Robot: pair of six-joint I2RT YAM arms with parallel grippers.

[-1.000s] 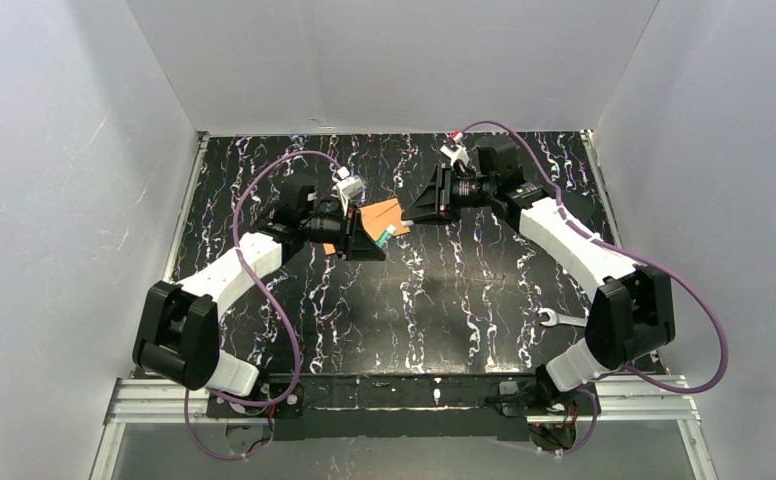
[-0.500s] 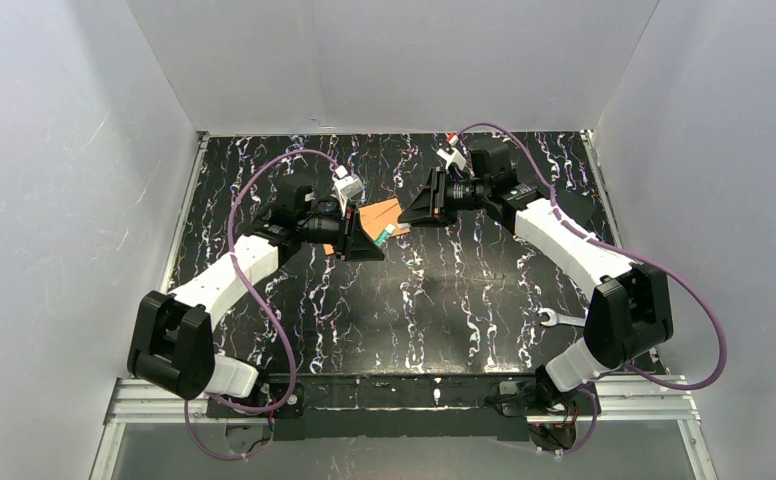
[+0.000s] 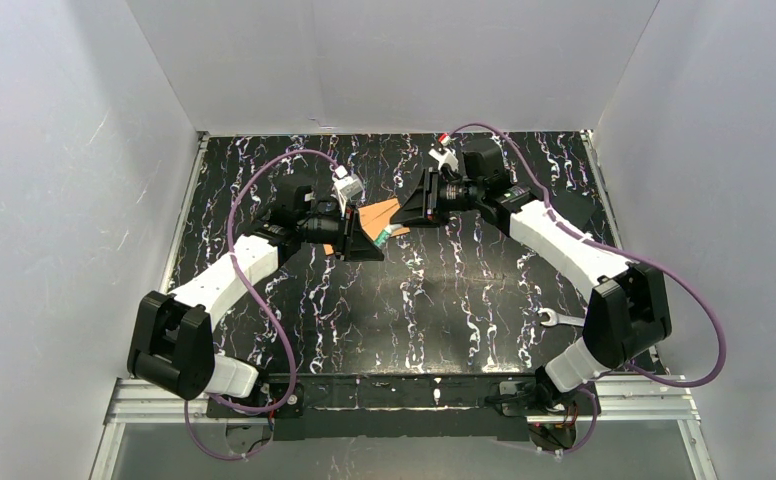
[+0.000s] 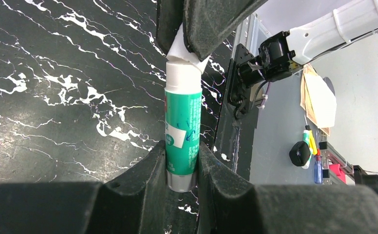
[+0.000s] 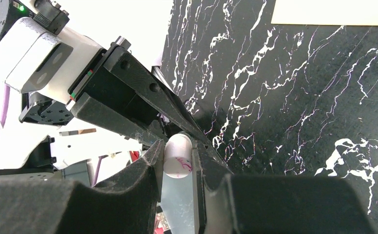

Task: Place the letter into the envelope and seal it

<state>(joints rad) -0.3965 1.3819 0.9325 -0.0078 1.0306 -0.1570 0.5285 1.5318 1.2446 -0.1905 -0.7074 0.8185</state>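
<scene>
Your left hand (image 4: 182, 152) is clamped on the glue stick (image 4: 182, 114) and your right hand (image 5: 178, 148) is pinching its cap (image 5: 176, 163). Keep both in line so nothing twists. The envelope (image 3: 385, 212) is lying on the counter (image 3: 444, 290) beside your left hand.

The right gripper's (image 5: 178, 146) fingers (image 5: 143, 170) pinch a white cap (image 5: 178, 162) above the black marbled bench (image 5: 299, 122); a pale sheet (image 5: 333, 12) lies beyond.

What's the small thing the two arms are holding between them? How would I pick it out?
Look at the middle of the black marbled table, where the left gripper and right gripper meet by the orange envelope. Between them is a glue stick, green body in the left, white cap in the right. It's the only green thing on the table.
</scene>
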